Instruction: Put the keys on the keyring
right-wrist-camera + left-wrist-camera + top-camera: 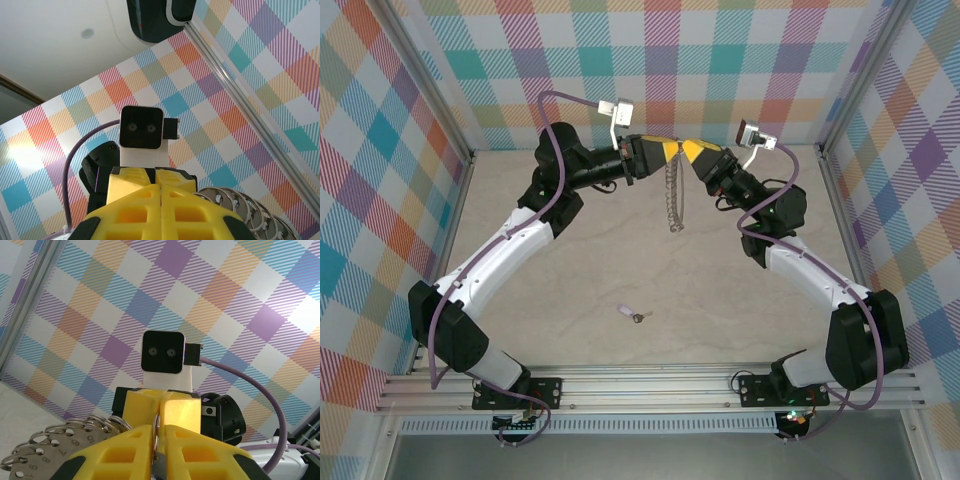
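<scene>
Both arms are reaching up over the middle of the table (570, 290), and their yellow fingertips are meeting nose to nose. The left gripper (672, 151) is pinching a thin wire of the keyring (673, 195). In the left wrist view its fingers (130, 450) are pressing almost together, with the metal strand showing in the slit between them. The right gripper (690, 151) is clenching its fingers flush against each other. The ring's coils are bulging just beside it in its own wrist view, but whether it is also gripping the ring is hard to tell. The keyring is hanging down from the meeting point, above the table. The keys (631, 313) are lying flat on the table, well apart from both grippers.
</scene>
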Motion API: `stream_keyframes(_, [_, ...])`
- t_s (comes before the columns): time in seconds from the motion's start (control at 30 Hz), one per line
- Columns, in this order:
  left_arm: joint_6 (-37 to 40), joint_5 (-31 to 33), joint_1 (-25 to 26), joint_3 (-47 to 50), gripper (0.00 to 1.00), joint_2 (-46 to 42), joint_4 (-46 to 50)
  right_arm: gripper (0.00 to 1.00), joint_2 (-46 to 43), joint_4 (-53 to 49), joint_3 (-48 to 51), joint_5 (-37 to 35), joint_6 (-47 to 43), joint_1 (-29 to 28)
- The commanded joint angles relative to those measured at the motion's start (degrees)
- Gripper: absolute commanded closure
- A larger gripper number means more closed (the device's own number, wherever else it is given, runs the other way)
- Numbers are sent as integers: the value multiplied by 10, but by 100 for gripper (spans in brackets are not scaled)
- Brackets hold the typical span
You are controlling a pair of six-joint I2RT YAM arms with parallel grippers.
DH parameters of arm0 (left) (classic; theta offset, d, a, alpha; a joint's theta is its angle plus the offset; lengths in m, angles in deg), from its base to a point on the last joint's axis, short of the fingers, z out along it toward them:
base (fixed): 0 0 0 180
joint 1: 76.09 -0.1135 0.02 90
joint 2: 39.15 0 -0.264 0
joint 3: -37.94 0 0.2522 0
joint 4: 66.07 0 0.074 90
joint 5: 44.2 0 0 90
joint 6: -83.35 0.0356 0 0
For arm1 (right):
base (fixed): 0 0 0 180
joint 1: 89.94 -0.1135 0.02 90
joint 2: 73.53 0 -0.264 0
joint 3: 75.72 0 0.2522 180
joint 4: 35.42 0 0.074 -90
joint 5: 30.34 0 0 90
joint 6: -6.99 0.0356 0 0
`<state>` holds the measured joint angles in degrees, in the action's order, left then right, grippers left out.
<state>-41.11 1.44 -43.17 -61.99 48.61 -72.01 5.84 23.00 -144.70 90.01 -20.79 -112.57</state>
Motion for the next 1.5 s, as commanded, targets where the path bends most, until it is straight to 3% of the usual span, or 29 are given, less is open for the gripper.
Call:
stream_keyframes(0.0, [11,-9,9,9,88,-5,-25,100,5,39,-12,-22,6,1])
stream_keyframes(0.2, [18,-6,13,7,99,-1,-23,100,6,39,-10,-18,9,1])
stream_keyframes(0.33, [39,-2,13,1,100,0,-3,100,3,11,-9,-13,10,5])
stream_keyframes(0.4, [68,0,13,-6,100,0,30,79,-4,-20,-4,-5,17,20])
stream_keyframes(0.53, [156,-5,10,-26,100,-8,124,53,-35,-78,26,18,45,80])
stream_keyframes(0.7, [277,-36,-1,-75,100,-1,258,54,-98,-210,49,89,7,138])
stream_keyframes(0.87, [395,-79,-11,-155,100,24,415,56,-161,-389,27,158,-113,145])
stream_keyframes(1.0, [452,-131,-19,-208,100,48,493,57,-177,-447,-5,223,-157,145])
stream_keyframes(1.17, [482,-175,-23,-252,100,73,548,57,-182,-476,-36,261,-185,140])
stream_keyframes(1.47, [480,-213,-23,-271,100,83,556,58,-150,-505,-71,257,-223,94])
